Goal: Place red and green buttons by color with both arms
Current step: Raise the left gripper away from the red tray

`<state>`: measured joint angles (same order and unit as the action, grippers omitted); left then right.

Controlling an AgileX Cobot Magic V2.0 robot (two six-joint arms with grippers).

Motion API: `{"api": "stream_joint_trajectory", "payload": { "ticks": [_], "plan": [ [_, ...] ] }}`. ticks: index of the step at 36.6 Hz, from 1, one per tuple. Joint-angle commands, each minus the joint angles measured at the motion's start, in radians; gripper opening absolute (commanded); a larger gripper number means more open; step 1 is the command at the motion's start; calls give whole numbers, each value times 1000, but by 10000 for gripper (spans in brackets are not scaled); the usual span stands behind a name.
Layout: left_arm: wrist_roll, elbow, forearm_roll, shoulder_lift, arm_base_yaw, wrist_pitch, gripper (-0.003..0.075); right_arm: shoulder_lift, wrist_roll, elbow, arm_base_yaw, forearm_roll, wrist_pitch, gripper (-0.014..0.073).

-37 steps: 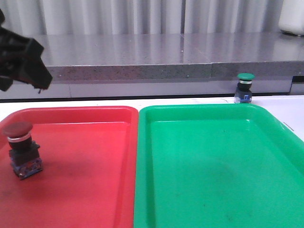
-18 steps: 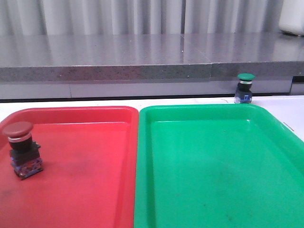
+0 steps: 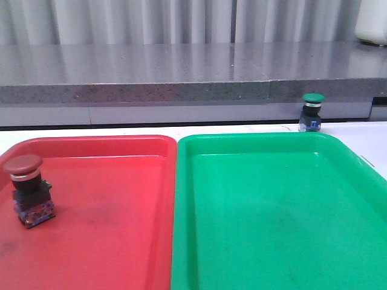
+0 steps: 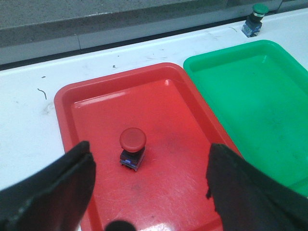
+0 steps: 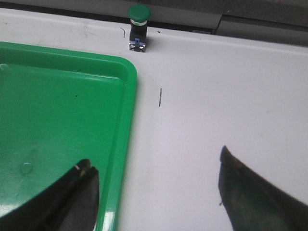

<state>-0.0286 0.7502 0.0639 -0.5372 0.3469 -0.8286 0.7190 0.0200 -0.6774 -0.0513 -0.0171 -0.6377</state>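
Standing in red tray (image 3: 121, 181): red button (image 3: 27, 190).

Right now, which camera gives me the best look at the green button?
The right wrist view: the green button stands upright on the white table, apart from the green tray, nearest and unblocked. The front view shows it small behind the tray's far rim; the left wrist view catches it tiny in a corner.

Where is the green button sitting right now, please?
In the front view, the green button stands upright on the white table, just beyond the green tray's far right rim, not in it.
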Motion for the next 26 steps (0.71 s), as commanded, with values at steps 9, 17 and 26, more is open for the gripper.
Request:
{"api": "stream_joint_trajectory", "payload": {
  "ticks": [9, 17, 26],
  "plan": [
    [-9, 19, 10, 1, 8, 59, 481, 59, 12, -60, 4, 37, 94, 543],
    [-9, 19, 10, 1, 8, 64, 481, 214, 12, -156, 4, 62, 96, 544],
    [-9, 19, 10, 1, 8, 65, 481, 429, 12, -271, 4, 104, 168, 542]
  ]
}}
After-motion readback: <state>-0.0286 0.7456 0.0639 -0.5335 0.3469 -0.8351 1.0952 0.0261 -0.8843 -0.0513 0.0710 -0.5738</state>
